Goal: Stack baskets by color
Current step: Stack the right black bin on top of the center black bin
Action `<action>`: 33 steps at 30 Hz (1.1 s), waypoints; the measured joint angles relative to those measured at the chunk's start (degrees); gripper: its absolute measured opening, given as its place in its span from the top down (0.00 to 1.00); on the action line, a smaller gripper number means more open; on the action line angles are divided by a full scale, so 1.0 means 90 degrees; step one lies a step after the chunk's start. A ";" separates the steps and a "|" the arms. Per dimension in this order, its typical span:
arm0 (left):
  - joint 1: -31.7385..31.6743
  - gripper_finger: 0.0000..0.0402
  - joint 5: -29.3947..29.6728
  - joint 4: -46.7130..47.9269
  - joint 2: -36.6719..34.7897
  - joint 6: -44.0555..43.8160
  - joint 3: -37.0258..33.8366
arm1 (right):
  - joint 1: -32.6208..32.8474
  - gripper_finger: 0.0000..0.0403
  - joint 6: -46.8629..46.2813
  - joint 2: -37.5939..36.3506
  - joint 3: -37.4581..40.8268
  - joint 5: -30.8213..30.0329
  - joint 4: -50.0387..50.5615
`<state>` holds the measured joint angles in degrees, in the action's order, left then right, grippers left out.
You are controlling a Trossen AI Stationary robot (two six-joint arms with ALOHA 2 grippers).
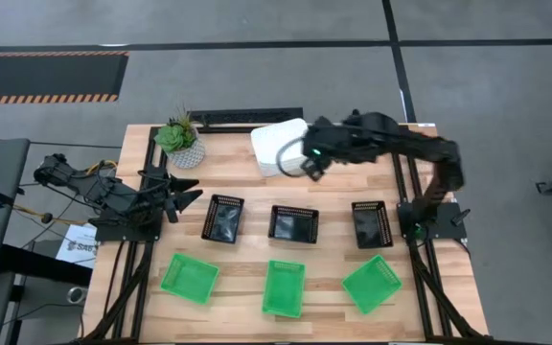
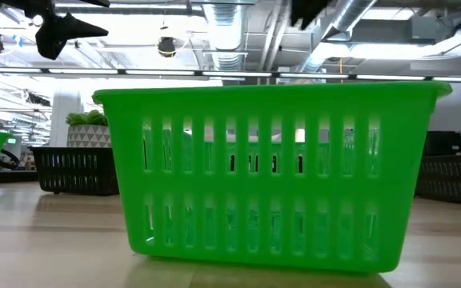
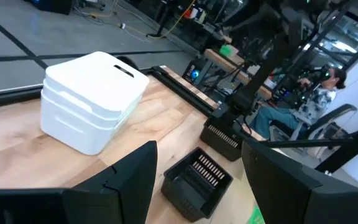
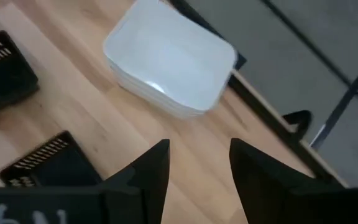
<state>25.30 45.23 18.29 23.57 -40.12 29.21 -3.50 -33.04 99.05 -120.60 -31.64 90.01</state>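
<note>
White baskets (image 1: pixel 278 147) stacked at twelve o'clock; right gripper (image 1: pixel 307 165) open, empty, just beside. Left gripper (image 1: pixel 186 192) open, idle at nine. Probably next: black baskets (image 1: pixel 294 223).

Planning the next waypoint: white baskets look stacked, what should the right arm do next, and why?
Probably swing the right tool, open and empty beside the white stack, toward the nearest black basket. The three black and three green baskets lie unstacked in rows.

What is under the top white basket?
Under the top white basket sit more white baskets, nested upright. Their rims show; anything inside the stack is hidden.
</note>
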 joint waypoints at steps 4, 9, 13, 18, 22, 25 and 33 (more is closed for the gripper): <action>-0.0002 0.44 -0.0034 0.0005 0.0002 0.0000 0.0000 | 0.0488 0.54 -0.1193 -0.1114 0.1449 -0.0034 -0.0003; 0.0000 0.44 -0.0235 0.0028 0.0001 -0.0001 0.0000 | 0.1230 0.53 -0.3193 -0.2255 0.3694 0.0183 -0.0029; 0.0000 0.44 -0.0275 0.0030 0.0002 0.0000 0.0000 | 0.1764 0.53 -0.4831 -0.2889 0.5329 0.0658 -0.0050; -0.0001 0.44 -0.0131 0.0029 0.0002 0.0002 0.0000 | 0.2388 0.53 -0.6084 -0.3116 0.6961 0.1044 -0.0953; 0.0000 0.44 -0.0112 0.0030 0.0002 -0.0086 0.0000 | 0.2644 0.53 -0.6328 -0.3036 0.7747 0.1081 -0.2384; 0.0000 0.44 -0.0109 0.0030 0.0001 -0.0119 -0.0001 | 0.2713 0.53 -0.6299 -0.2883 0.8176 0.1088 -0.3404; 0.0000 0.44 -0.0097 0.0033 0.0001 -0.0116 0.0000 | 0.2633 0.54 -0.6290 -0.2234 0.8556 0.1165 -0.4300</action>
<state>25.30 44.36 18.59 23.58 -41.16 29.21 20.20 -89.65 78.94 -43.59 -21.15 51.31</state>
